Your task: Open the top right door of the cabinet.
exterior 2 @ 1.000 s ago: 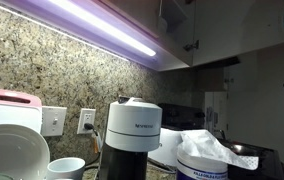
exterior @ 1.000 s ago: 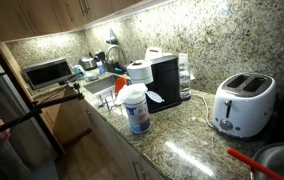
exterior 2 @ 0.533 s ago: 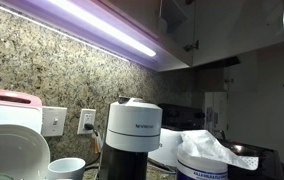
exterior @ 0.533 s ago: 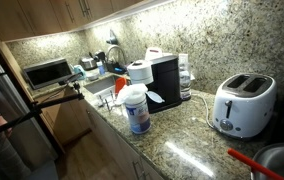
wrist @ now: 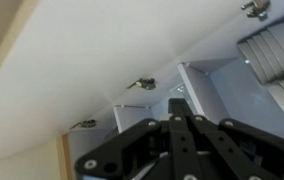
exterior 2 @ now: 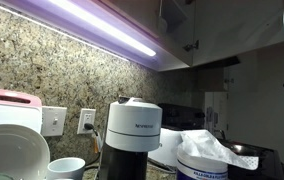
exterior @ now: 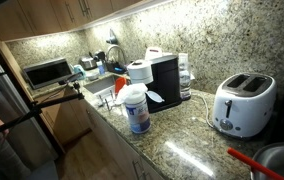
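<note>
Staying shut, the pincer [wrist: 179, 106] and cabinet [exterior: 44, 14] look unchanged.

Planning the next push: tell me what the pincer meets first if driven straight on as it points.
Likely the pale upright panel edge just beyond the shut pincer, near a metal hinge; depth is unclear in the wrist view.

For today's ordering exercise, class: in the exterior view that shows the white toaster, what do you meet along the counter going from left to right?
Silver countertop oven → sink faucet → wipes tub → black coffee machine → white toaster.
</note>
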